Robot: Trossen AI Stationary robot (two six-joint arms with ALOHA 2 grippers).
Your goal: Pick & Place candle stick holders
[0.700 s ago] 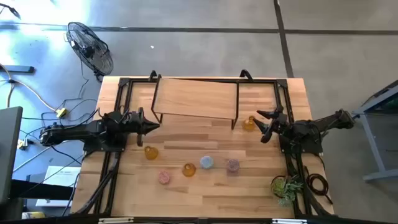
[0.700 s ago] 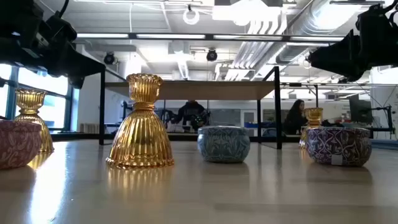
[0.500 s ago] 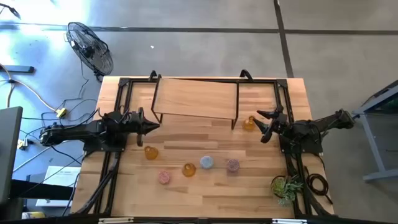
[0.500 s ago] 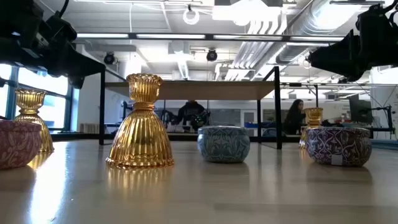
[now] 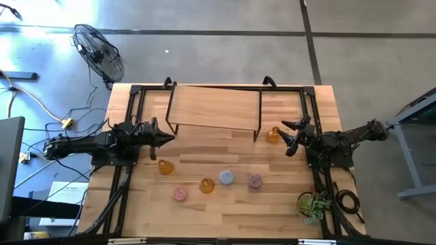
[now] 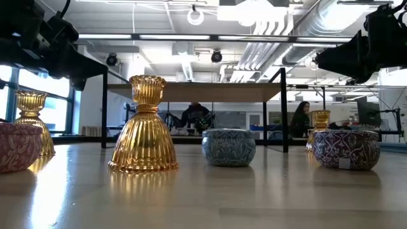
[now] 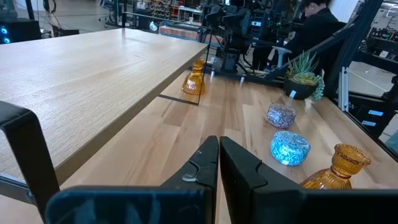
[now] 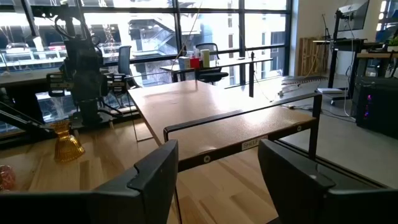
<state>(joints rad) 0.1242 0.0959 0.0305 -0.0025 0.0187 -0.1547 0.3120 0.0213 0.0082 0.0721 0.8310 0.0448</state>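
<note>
Six glass holders stand on their bases on the wooden table [image 5: 204,211]. One amber holder [image 5: 272,135] stands by the shelf's right leg, just left of my right gripper [image 5: 286,137], which is open and empty. Two other amber ones [image 5: 165,167] [image 5: 207,185] stand in the near half with the pink [image 5: 180,194], light blue [image 5: 226,178] and mauve [image 5: 255,180] round ones. My left gripper [image 5: 167,138] is shut and empty, above the table, on the far side of the left amber holder. In the left wrist view its fingers [image 7: 219,152] are closed together.
A low wooden shelf [image 5: 214,107] on black legs stands at the table's far middle. A small green potted plant [image 5: 313,204] stands at the near right corner. Black frame rails run along the table's left and right sides. People show in the room behind the table.
</note>
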